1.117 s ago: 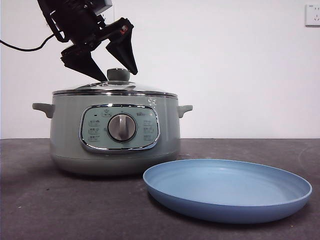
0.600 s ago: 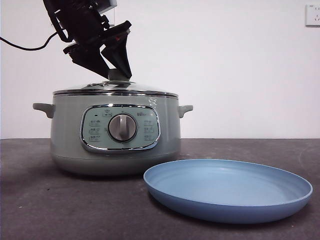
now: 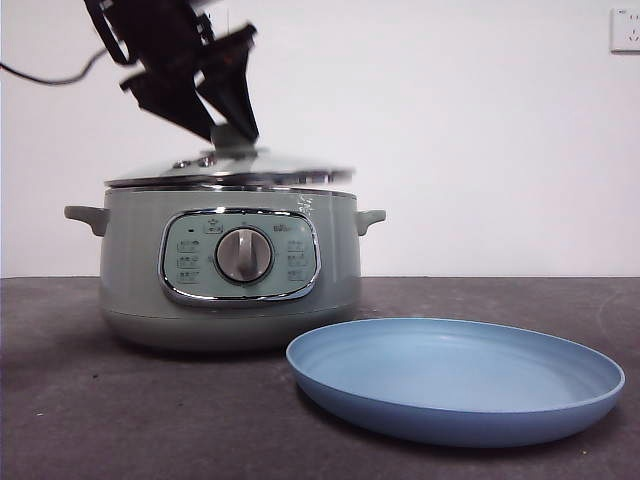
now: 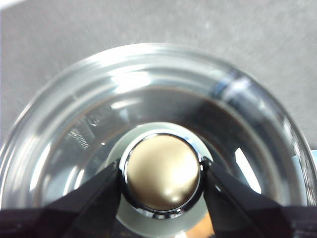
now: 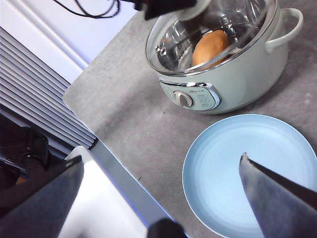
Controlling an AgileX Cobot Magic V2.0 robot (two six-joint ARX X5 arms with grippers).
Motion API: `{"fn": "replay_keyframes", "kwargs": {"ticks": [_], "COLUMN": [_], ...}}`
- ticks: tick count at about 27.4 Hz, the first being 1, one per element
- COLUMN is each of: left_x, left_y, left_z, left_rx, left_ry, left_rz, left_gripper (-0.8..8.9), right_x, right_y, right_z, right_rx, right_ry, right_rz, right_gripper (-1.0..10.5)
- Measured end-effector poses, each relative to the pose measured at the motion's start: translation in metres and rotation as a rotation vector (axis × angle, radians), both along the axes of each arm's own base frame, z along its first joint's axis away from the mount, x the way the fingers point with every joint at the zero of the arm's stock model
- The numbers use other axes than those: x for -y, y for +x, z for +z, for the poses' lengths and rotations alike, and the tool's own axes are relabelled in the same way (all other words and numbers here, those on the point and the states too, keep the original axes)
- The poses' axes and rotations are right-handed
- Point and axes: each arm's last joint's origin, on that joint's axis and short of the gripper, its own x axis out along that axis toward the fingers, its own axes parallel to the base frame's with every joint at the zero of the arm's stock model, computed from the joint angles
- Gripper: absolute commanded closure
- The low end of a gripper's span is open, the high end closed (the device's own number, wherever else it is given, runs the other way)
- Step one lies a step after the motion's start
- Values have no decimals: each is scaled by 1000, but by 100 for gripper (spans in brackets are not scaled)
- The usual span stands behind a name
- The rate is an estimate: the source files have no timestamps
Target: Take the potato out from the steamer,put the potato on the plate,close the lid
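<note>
The sage-green steamer (image 3: 230, 290) stands left of centre, with the light-blue plate (image 3: 455, 375) lying in front of it to the right. My left gripper (image 3: 225, 125) is shut on the knob (image 4: 162, 173) of the glass lid (image 3: 230, 170). The lid sits tilted, just above the pot's rim. The right wrist view looks down through the raised lid (image 5: 198, 29) at the orange-brown potato (image 5: 210, 47) inside the steamer (image 5: 233, 89). High above the plate (image 5: 247, 168), my right gripper (image 5: 162, 159) hangs open and holds nothing.
A black cable (image 3: 40, 75) trails off behind the left arm. A wall socket (image 3: 625, 30) sits at the top right. In the right wrist view a white panel (image 5: 109, 198) and the table's edge lie beside grey slats (image 5: 34, 84).
My left gripper came down over the knob and shut on it. The lid has since risen off the rim, tilted, with its right side higher.
</note>
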Motion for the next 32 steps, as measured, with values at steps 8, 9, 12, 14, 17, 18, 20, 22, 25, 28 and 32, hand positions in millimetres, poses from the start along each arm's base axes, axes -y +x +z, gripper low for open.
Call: {"fn": "replay_keyframes", "kwargs": {"ticks": [8,9,12,14,17,18,20,22,25,28,32], "left_x": [-44,-53,-73,-80,-91,-95,-101,-106,-111,-115,-118], "left_y": [-84,-100,-142,-158,-184,-193,-209,-221,-236,-247,-255], "left_z": [75,84,103,107,111,111,111,111,112,114,113], "left_rx": [95,107,150,160,155,149,135,128,133,154,143], "left_ry": [-36,-32,-32,-25,-4,2,11,13,-1,-20,-19], "left_rz": [50,69,120,140,173,183,204,217,230,236,239], "left_gripper": [822,822,822,822,822,822,822,822,822,822,822], "right_x": [-24,-32,-59,-73,-100,-110,-131,-149,-180,-209,-240], "right_y": [40,48,71,82,103,111,125,137,157,174,190], "right_z": [5,6,12,16,22,23,25,24,18,5,-21], "right_rx": [41,35,18,18,21,24,29,27,31,45,46], "right_ry": [55,43,-6,-28,-66,-80,-117,-154,-226,-298,-387], "right_rz": [2,-2,10,18,28,29,30,30,22,11,-3], "right_gripper": [320,320,320,320,321,321,321,321,322,322,326]}}
